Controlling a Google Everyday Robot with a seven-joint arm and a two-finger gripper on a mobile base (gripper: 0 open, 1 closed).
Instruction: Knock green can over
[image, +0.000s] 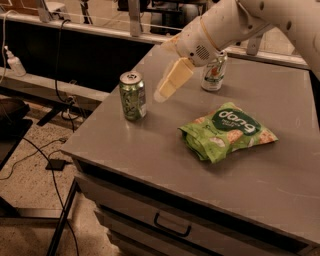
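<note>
The green can (133, 95) stands upright near the left edge of the grey table (150, 150); its body is green with a paler pattern and its top is silver with a pull-tab. My gripper (165, 90) hangs from the white arm reaching in from the upper right. Its cream fingers point down and left, just to the right of the can and a short gap away from it, at about the can's upper height. It holds nothing.
A white and silver can (214, 72) with green and red marks stands at the back, partly behind my arm. A flat green snack bag (227, 131) lies right of centre. A drawer handle (172, 225) shows below the table's front edge. Cables lie on the floor at left.
</note>
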